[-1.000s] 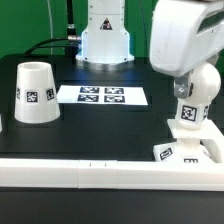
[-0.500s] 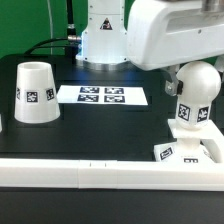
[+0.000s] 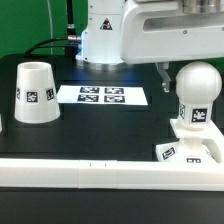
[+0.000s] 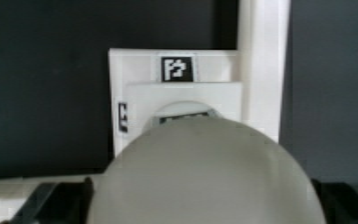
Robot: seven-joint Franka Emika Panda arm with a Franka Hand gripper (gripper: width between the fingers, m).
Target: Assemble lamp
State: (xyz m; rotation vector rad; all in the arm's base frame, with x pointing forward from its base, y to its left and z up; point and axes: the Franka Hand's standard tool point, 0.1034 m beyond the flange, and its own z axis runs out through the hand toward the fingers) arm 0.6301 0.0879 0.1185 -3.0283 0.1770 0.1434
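Black table (image 3: pixel 100 125): bulb (image 3: pixel 196 95) stands upright on base (image 3: pixel 205 152), shade (image 3: pixel 36 92) well apart. Gripper (image 4: pixel 185 203) closed on bulb, jaws holding it from either side.

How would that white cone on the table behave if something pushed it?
The cone shade looks like hard white plastic, so probably stiff and light. It stands wide end down on the black table, so a low push would likely slide it, not tip it. Its smooth slanted sides might slip from a pinch.
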